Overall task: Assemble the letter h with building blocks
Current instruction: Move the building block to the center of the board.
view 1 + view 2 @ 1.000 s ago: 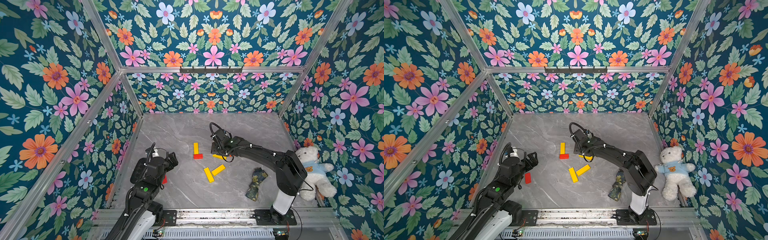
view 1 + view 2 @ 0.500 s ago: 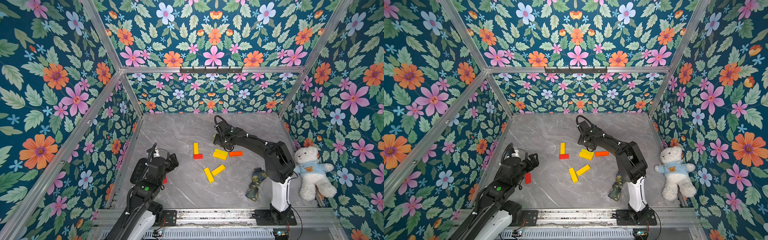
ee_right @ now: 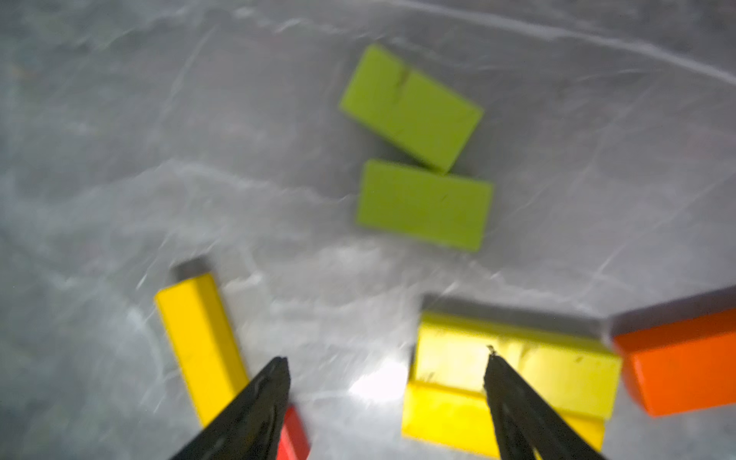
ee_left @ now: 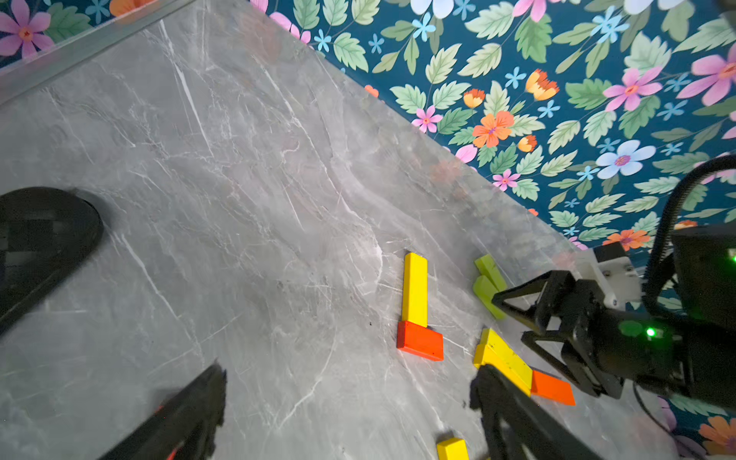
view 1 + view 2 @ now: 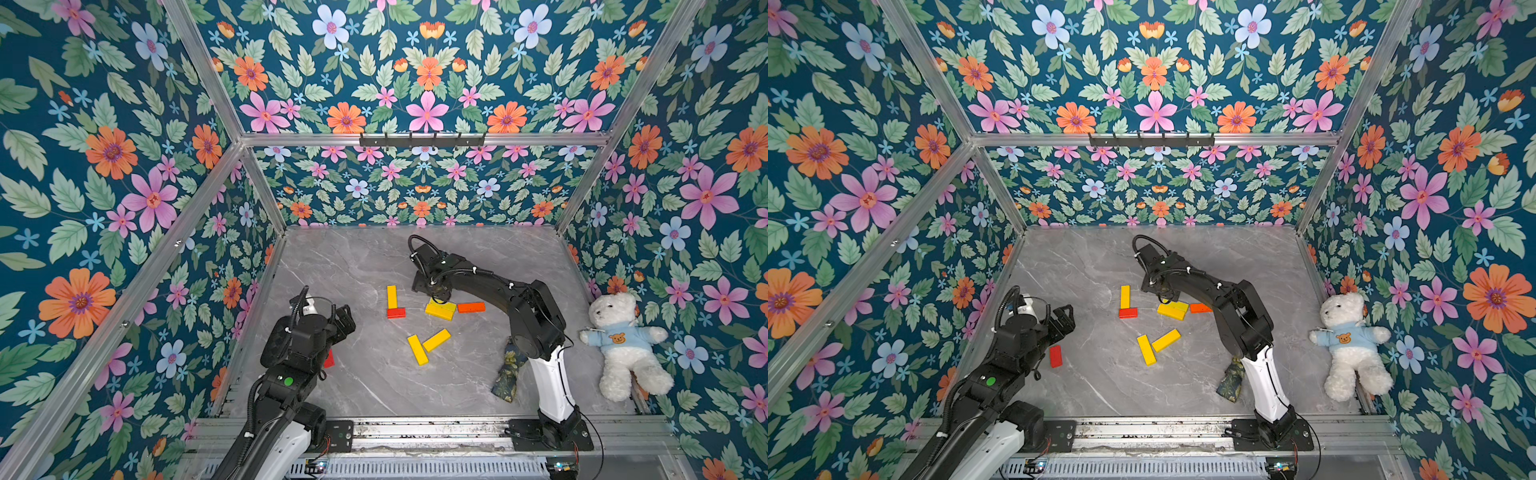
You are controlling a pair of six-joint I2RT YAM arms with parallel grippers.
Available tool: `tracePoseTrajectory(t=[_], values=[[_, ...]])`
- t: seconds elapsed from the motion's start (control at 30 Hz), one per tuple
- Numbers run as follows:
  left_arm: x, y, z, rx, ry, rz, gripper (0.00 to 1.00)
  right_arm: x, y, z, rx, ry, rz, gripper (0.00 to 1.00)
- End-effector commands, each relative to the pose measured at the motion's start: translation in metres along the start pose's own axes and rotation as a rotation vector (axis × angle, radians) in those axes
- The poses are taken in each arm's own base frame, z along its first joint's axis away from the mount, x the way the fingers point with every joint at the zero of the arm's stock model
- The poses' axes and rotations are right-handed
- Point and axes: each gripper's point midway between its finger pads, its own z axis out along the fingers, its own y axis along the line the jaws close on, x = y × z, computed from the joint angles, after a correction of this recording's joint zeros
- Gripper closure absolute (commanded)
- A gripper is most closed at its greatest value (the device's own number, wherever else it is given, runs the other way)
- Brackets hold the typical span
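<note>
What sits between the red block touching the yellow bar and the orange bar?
Two glossy yellow rectangular blocks, lying together, sit between that short red block and the orange bar, as both top views show.

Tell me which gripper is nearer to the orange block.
Right. The right gripper hovers over the yellow blocks beside the orange block; the left gripper sits far off.

Partial h, frame centre: long yellow bar (image 5: pixel 392 296) lying flat, running up-frame; short red block (image 5: pixel 396 312) crosswise, touching its lower end. Right of it, overlapped yellow pair (image 5: pixel 440 309), with an orange bar (image 5: pixel 471 307) just beside. Below, two yellow bars in a V (image 5: pixel 417 350). Lone red block (image 5: pixel 1055 356) lower left. Two lime-green blocks (image 3: pixel 410 107) touching.
</note>
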Motion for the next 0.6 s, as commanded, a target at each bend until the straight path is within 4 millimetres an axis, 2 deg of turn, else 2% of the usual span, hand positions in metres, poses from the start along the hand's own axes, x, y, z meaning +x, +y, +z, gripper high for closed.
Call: tracePoseTrajectory(t=[0.0, 0.1, 0.17, 0.3, 0.37, 0.47, 0.57], values=[[-0.007, 0.003, -0.010, -0.020, -0.015, -0.011, 0.00, 0.016, 0.034, -0.025, -0.075, -0.041, -0.155, 0.20], [-0.022, 0.003, -0.024, -0.033, -0.053, -0.027, 0.00, 0.053, 0.078, -0.034, -0.239, 0.024, -0.275, 0.23], [-0.038, 0.001, -0.039, -0.033, -0.101, -0.041, 0.00, 0.087, 0.110, -0.035, -0.333, 0.093, -0.377, 0.23], [-0.080, -0.003, -0.083, -0.017, -0.249, -0.063, 0.00, 0.140, 0.150, -0.029, -0.421, 0.142, -0.518, 0.22], [-0.103, -0.002, -0.111, -0.004, -0.343, -0.080, 0.00, 0.160, 0.170, -0.029, -0.474, 0.149, -0.558, 0.21], [-0.128, -0.002, -0.144, 0.014, -0.445, -0.095, 0.00, 0.178, 0.197, -0.030, -0.501, 0.139, -0.620, 0.17], [-0.138, -0.003, -0.160, 0.011, -0.473, -0.088, 0.00, 0.191, 0.209, -0.021, -0.460, 0.146, -0.669, 0.17]])
